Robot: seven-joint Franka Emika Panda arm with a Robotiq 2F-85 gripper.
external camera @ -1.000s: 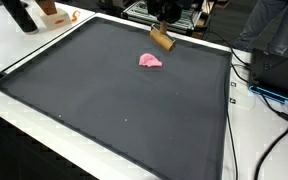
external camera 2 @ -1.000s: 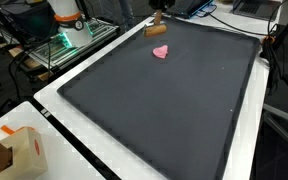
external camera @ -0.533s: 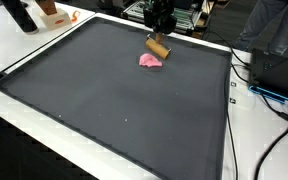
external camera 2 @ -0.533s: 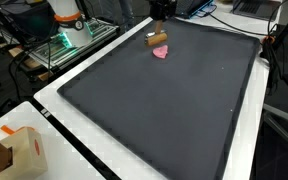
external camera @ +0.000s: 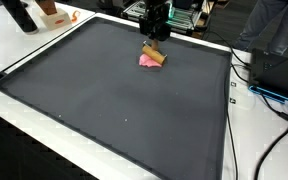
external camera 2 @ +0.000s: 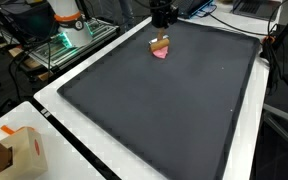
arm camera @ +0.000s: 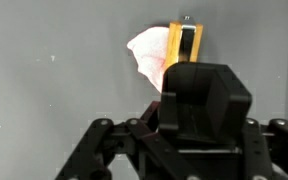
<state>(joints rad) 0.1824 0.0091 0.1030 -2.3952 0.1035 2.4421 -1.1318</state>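
My gripper [external camera: 156,36] hangs over the far part of a dark mat [external camera: 114,100], shut on a tan wooden roller [external camera: 154,51]. The roller is right above a small pink crumpled object [external camera: 146,62] lying on the mat, and I cannot tell whether they touch. In the other exterior view the gripper [external camera 2: 162,28] holds the roller [external camera 2: 161,43] above the pink object [external camera 2: 161,54]. The wrist view looks down past the black fingers [arm camera: 199,85] to the orange-tan roller [arm camera: 184,45], with the pink object [arm camera: 146,55] partly under it to its left.
The mat [external camera 2: 164,110] lies on a white table [external camera: 44,135]. Cables [external camera: 269,95] and dark equipment run along one side. A cardboard box [external camera 2: 19,150] stands at a near corner. An orange and white device [external camera 2: 66,15] stands beyond the mat.
The gripper has come down and towards the pink object with the roller in it. The roller now hangs right over the pink object, which has not moved.
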